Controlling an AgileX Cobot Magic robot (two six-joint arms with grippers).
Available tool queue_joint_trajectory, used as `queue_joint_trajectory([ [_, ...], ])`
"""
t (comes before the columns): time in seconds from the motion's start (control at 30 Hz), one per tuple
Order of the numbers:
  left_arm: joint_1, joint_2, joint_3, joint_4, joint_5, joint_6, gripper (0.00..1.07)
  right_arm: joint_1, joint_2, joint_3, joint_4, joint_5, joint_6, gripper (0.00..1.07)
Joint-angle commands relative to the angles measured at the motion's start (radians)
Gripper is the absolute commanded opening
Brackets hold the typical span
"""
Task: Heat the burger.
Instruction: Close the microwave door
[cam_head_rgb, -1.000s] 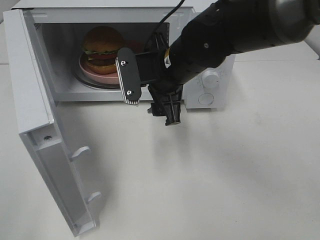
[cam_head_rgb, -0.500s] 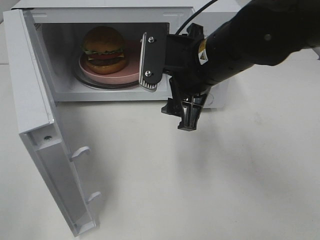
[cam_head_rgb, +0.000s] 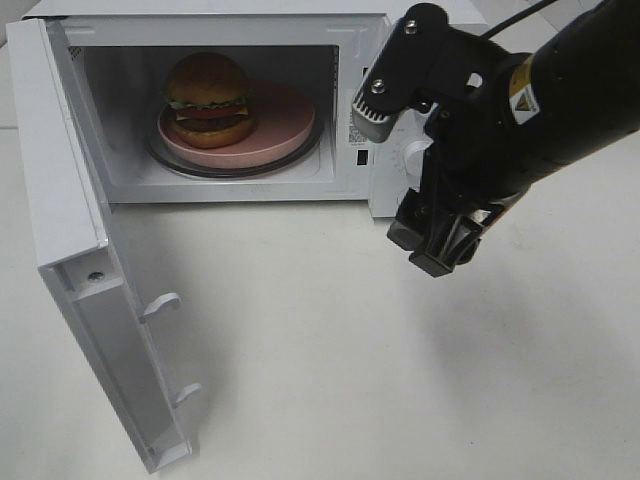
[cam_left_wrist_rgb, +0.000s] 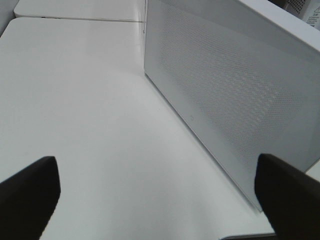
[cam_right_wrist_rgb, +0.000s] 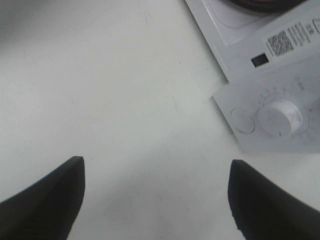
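A white microwave oven (cam_head_rgb: 200, 25) is seen from above on a white table (cam_head_rgb: 350, 380), with its door (cam_head_rgb: 70, 230) swung fully open to the left of the exterior view. Inside the cavity, the burger (cam_head_rgb: 208, 97) is set upright on a round pink plate (cam_head_rgb: 285, 125). It sits towards the plate's left side rather than at its middle. The plate is carried on a glass turntable (cam_head_rgb: 178, 165).

The black right arm is held in front of the oven's control panel, outside the cavity and above the table. The right gripper (cam_head_rgb: 408, 180) is spread wide, and nothing is held between its two fingers. In the right wrist view, a white dial (cam_right_wrist_rgb: 280, 117) and a printed label (cam_right_wrist_rgb: 281, 42) are seen on the panel, beyond the dark fingertips (cam_right_wrist_rgb: 47, 200).

The left gripper (cam_left_wrist_rgb: 157, 200) is shown only in the left wrist view. It too is spread wide and empty. It is pointed across bare table at the perforated grey outer face of the oven's open door, and it is well apart from the burger.
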Motion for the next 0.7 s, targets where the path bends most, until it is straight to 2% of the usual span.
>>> queue_joint_trajectory([
  [0.03,0.003,-0.015,0.002,0.002,-0.014,-0.004,0.98,-0.001,-0.037,0.004,-0.003,0.071,0.065,0.76],
  [0.2,0.003,-0.015,0.002,0.002,-0.014,-0.004,0.98,-0.001,-0.085,0.004,-0.002,0.188,0.150,0.76],
  [0.27,0.003,-0.015,0.002,0.002,-0.014,-0.004,0.98,-0.001,-0.137,0.004,-0.001,0.313,0.205,0.76],
  [0.37,0.003,-0.015,0.002,0.002,-0.014,-0.004,0.98,-0.001,-0.176,0.004,-0.001,0.389,0.232,0.76],
  [0.7,0.003,-0.015,0.002,0.002,-0.014,-0.004,0.98,-0.001,-0.328,0.004,0.004,0.483,0.267,0.76],
])
